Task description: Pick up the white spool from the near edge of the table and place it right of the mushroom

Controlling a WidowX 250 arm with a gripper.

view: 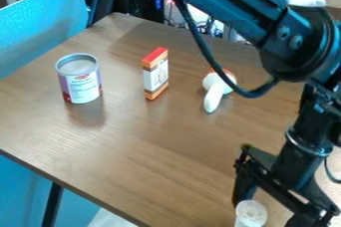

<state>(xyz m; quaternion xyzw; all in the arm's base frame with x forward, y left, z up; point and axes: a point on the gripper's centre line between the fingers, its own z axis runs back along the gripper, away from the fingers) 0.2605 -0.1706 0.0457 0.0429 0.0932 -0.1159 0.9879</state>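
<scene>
I have the gripper [269, 215] low over the table's near side, in the lower right of my camera view, its two fingers parted. At their tips is a white, round-topped piece [251, 213], just below the finger on the can's side and a little inward of it — I can't tell whether they touch, but nothing looks clamped. I see that piece mostly from above, so its long axis seems to run upright, roughly along the fingers; its lower part is cut off from me. My one arm [306, 156] comes down from the upper right.

The piece looks smooth and matt, like pale plastic. The table [160, 146] has a brown wood grain with a faint sheen. Near its left edge, by the blue panel [43, 24], stands a metal can [83, 84] with a rimmed lid and a wrapped paper label. Toward the far edge, an orange, white and red box [156, 74] stands tall and square-cornered. Nearer the arm lies a mushroom-like toy [214, 94], white and rounded with an orange-red part — its narrow stem points toward the near edge.
</scene>
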